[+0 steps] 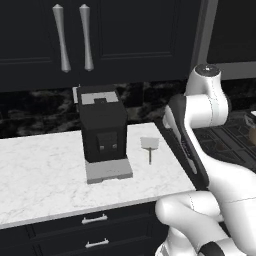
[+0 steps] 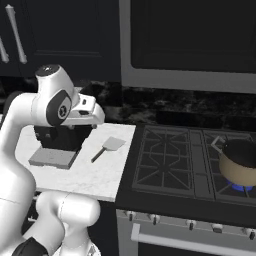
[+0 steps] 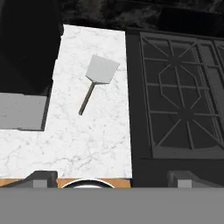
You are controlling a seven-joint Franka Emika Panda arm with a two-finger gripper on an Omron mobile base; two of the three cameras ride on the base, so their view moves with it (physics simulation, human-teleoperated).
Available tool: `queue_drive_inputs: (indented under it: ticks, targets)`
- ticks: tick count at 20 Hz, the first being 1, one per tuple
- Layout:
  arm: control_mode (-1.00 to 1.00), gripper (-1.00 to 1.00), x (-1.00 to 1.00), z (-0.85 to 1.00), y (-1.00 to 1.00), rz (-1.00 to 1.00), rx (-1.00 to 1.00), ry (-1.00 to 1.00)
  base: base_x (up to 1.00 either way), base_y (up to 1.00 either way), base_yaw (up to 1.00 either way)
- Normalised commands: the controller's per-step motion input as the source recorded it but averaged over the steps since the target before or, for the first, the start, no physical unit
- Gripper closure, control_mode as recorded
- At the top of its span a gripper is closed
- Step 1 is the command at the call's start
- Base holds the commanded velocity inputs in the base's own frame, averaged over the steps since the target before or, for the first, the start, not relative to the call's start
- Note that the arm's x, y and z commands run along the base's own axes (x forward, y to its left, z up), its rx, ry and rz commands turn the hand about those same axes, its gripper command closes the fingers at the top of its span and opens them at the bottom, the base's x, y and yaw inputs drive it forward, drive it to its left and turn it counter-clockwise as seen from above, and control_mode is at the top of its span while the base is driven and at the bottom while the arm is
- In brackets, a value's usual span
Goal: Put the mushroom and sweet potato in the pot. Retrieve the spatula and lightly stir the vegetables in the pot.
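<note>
I was on the spatula step, with the gripper (image 3: 111,177) poised high over the counter (image 3: 100,140), its jaws spread as wide as they go and holding nothing. The spatula (image 3: 97,78) lay flat on the white marble near the counter's right edge, close to the stove (image 3: 179,96), with its grey blade toward the back wall and its thin dark handle pointing toward the front edge. A coffee machine (image 1: 102,130) stood just to its left.

To do this well, I judged I should come straight down over the middle of the handle, turn the jaws to straddle it crosswise, and close only once the tips were almost on the marble, since the handle was thin and lay flush. Staying clear of the coffee machine on the way down mattered too.

The pot (image 2: 240,162) sat on the stove's front right burner, cut off by the right edge of the right base view. Its dark inside faced away from me, so I could not tell whether the mushroom and sweet potato were in it. The finger tips were barely visible at the bottom of the hand view.
</note>
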Motion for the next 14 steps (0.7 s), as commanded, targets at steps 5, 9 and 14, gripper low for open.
queue_drive_inputs:
  ticks: [5,9,14]
  targets:
    - [-1.0,-1.0,0.15,-0.89,0.23,0.0,0.08,0.09,0.0,0.0,0.0]
    - [-1.0,-1.0,0.4,-0.82,0.12,-0.03,0.23,0.1,0.0,0.0,0.0]
    - [-1.0,-1.0,0.18,-0.32,0.18,-0.05,0.01,0.0,0.0,0.0,0.0]
